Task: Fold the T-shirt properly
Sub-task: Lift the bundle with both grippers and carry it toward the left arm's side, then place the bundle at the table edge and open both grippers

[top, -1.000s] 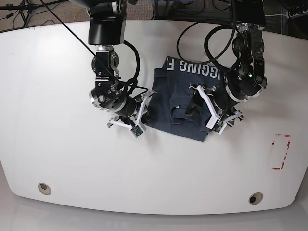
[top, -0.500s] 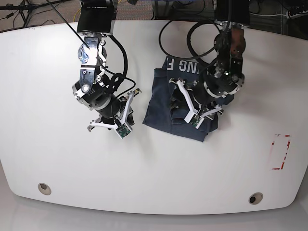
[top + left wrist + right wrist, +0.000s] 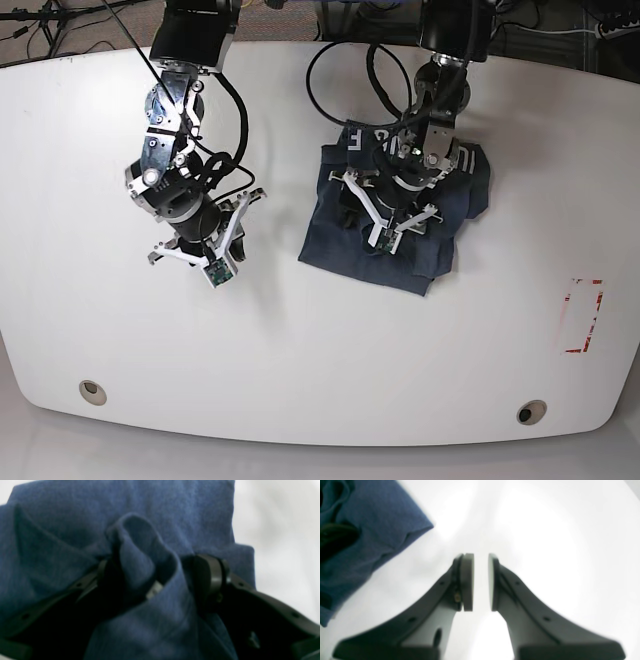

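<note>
A: Quick pass. The T-shirt [image 3: 400, 215] sits bunched and partly folded on the white worktop [image 3: 300, 340], toward the far middle, white letters at its far edge.

B: Left gripper [image 3: 385, 215]?

A: Right down on the shirt. In the left wrist view a raised ridge of cloth [image 3: 150, 562] stands between its fingers [image 3: 210, 577]; they're spread fairly wide. Could be pinching that fold, could be just straddling it. I can't tell, so I won't call it a grip.

B: Right gripper [image 3: 480, 582]?

A: Off to the side over bare worktop, well apart from the shirt. Fingers [image 3: 467, 582] nearly together, only a slim gap, nothing between them.

B: Risks from here?

A: Main one: the ridge is thick and doubled. If the left fingers close and lift, they'll likely take several layers, not just the top one, and drag the whole stack, undoing the fold underneath.

B: And the other way?

A: If the bite is shallow, the cloth slips out mid-lift and flops back crooked. Also nothing pins the shirt, with the right arm parked away, so any sideways pull probably slides the whole bundle across the smooth worktop rather than folding it.

B: Edges?

A: Near corner already sticks out uneven; a skewed pull would worsen that.
</note>
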Motion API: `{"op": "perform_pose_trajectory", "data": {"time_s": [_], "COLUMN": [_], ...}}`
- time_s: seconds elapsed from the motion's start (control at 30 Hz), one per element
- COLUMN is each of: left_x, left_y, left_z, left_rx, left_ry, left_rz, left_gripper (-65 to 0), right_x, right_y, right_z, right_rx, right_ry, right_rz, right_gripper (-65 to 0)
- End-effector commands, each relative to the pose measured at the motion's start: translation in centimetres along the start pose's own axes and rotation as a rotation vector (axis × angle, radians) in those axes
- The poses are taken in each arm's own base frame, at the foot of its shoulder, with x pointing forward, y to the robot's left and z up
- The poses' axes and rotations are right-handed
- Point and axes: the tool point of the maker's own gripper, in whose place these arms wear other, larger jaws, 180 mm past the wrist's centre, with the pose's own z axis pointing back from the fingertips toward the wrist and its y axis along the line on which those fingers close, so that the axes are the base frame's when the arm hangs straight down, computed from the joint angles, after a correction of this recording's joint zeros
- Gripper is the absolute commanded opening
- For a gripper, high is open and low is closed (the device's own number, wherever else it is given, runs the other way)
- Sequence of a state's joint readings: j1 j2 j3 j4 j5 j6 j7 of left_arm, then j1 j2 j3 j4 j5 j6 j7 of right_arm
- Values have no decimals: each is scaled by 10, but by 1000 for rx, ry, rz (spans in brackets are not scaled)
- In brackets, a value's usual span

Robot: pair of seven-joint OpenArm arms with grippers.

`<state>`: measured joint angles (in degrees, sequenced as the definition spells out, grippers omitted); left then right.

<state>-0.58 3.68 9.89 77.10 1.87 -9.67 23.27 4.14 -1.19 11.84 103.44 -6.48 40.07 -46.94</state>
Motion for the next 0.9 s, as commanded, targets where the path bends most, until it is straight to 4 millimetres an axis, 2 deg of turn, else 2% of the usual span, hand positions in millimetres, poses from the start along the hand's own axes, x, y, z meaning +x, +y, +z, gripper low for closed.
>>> {"op": "perform_pose_trajectory", "data": {"time_s": [0.0,0.17,0.2,0.27,0.3,0.33,0.37,0.5,0.77,0.87], "left_x": [-33,-43,-46,-54,-61,-62,-64,-70,-85,-89], "left_y": [30,66,80,95,110,115,131,168,233,255], "left_z": [4,13,18,25,32,34,41,60,101,115], "left_rx": [60,126,142,152,162,164,176,205,267,294], "left_ry": [116,138,145,166,185,189,199,221,334,359], "left_rz": [-7,-1,-6,-18,-28,-32,-44,-70,-129,-138], "left_gripper": [-251,-249,-249,-249,-249,-249,-249,-249,-251,-251], "right_x": [11,6,5,2,-3,-4,-6,-5,-9,-18], "right_y": [-17,-26,-28,-30,-30,-31,-31,-30,-22,-13], "right_z": [6,9,10,11,12,12,12,17,27,27], "right_rx": [-42,-65,-71,-75,-77,-77,-78,-87,-90,-73], "right_ry": [-47,-40,-38,-32,-21,-19,-15,-20,-23,-8], "right_rz": [-15,-33,-38,-41,-45,-44,-47,-39,-33,-46], "right_gripper": [-553,-553,-553,-553,-553,-553,-553,-553,-553,-553]}}
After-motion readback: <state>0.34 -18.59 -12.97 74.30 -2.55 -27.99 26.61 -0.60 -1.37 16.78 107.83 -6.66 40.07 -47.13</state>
